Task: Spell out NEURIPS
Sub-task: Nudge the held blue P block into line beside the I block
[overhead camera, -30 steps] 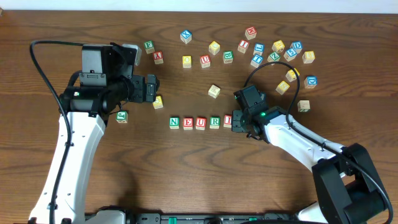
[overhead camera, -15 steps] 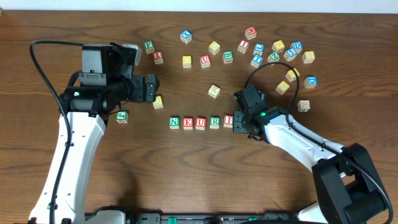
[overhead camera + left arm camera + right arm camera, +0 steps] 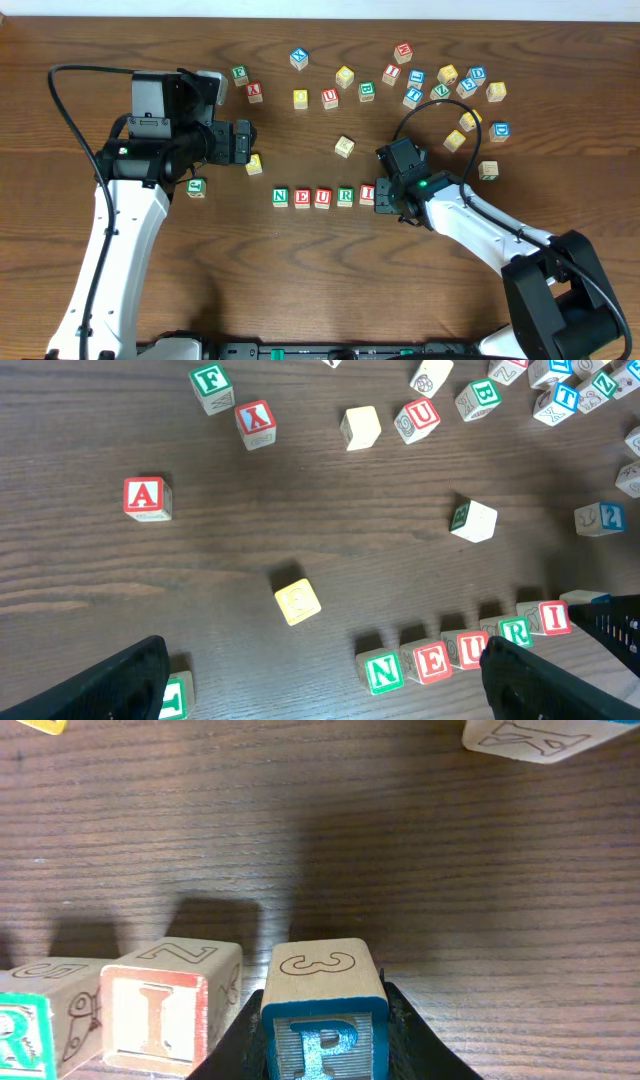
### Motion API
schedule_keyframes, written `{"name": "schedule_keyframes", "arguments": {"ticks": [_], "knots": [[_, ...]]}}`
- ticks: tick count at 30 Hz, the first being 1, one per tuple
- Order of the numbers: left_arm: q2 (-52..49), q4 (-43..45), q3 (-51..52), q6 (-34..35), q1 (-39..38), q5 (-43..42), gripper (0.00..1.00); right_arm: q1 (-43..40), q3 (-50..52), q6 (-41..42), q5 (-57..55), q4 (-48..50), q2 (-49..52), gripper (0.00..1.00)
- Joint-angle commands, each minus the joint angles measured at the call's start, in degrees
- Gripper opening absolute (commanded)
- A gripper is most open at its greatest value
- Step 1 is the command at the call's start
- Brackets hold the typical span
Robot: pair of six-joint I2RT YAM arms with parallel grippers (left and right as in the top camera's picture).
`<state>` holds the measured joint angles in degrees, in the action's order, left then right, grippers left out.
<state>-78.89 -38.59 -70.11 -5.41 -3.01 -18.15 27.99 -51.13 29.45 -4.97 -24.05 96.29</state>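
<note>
A row of cubes lies mid-table: green N (image 3: 280, 196), red E (image 3: 302, 197), red U (image 3: 323, 197), green R (image 3: 345, 196) and red I (image 3: 367, 194). The left wrist view shows the same row, from N (image 3: 383, 672) to I (image 3: 553, 617). My right gripper (image 3: 386, 196) is shut on the blue P cube (image 3: 323, 1010), which sits just right of the I (image 3: 160, 1005) with a narrow gap. The arm hides the P from overhead. My left gripper (image 3: 245, 143) hangs open and empty, back left of the row. I cannot tell which loose cube bears the S.
Several loose letter cubes (image 3: 440, 85) are scattered along the back of the table. A yellow cube (image 3: 345, 147) lies behind the row, and another (image 3: 254, 164) sits by the left gripper. A green cube (image 3: 196, 187) lies near the left arm.
</note>
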Motion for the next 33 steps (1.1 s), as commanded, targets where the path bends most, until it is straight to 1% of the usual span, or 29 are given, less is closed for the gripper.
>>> {"name": "schedule_keyframes", "arguments": {"ticks": [1,33], "knots": [[0.50,-0.02,-1.38,-0.35,0.20,-0.68,0.98,1.51,0.24,-0.81,-1.11,0.70,0.42,0.19],[0.50,-0.02,-1.38,-0.35,0.20,-0.66,0.98,2.12,0.24,-1.90,-4.13,0.04,0.42,0.19]]}}
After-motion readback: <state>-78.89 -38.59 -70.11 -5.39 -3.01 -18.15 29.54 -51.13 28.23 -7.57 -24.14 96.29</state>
